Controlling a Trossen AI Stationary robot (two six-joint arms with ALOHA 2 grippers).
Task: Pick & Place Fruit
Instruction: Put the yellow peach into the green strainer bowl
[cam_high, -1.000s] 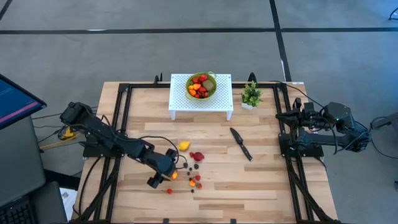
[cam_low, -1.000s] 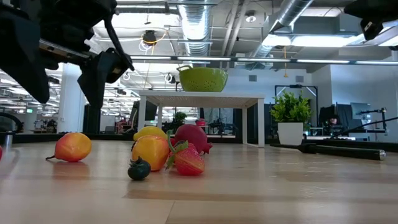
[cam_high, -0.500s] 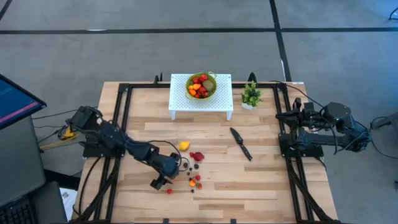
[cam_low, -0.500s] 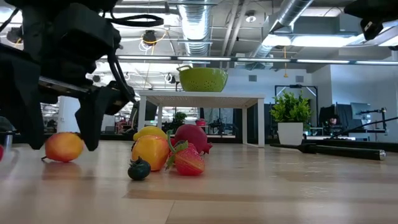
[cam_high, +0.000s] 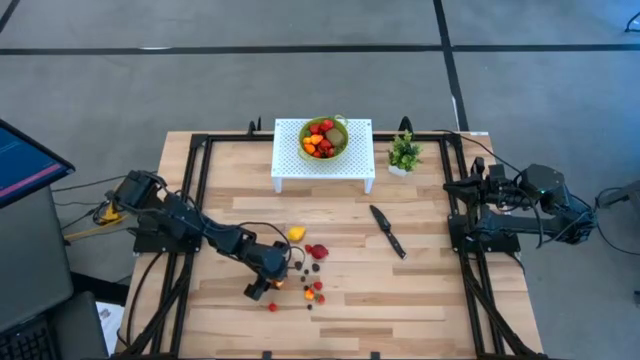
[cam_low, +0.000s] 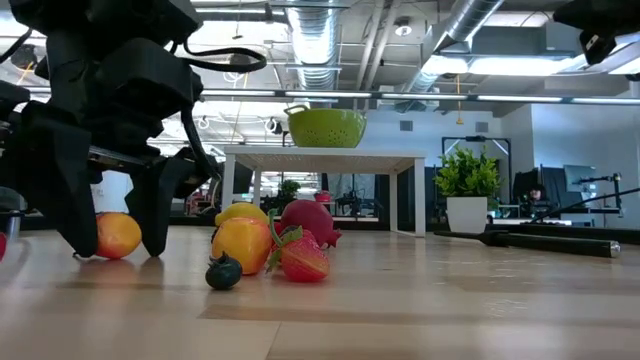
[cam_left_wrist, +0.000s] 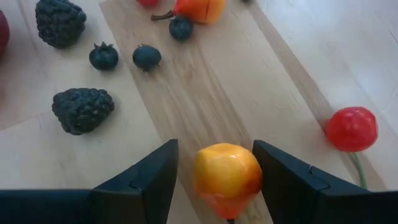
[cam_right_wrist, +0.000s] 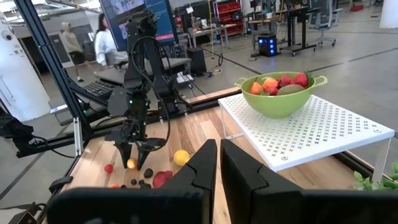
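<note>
We see the left gripper (cam_left_wrist: 214, 171) lowered onto the pale wooden-plank worktop (cam_high: 420, 290), its blunt dark jaws standing open on either side of a smooth, glossy yellow-orange toy fruit (cam_left_wrist: 227, 178) without visibly clamping it. Around it lie knobbly matte blackberries (cam_left_wrist: 82, 109), round dark berries (cam_left_wrist: 147, 56) with tiny crowns, and a shiny red cherry (cam_left_wrist: 352, 128) on a thin stem. Further along, a strawberry (cam_low: 303, 257) and other fruit (cam_low: 241, 243) cluster near the worktop's middle, and more fill a green colander (cam_high: 324, 138) on a white perforated stand (cam_high: 358, 165). The right gripper (cam_right_wrist: 218, 163) waits at the right edge, jaws closed and empty. We can read no writing.
</note>
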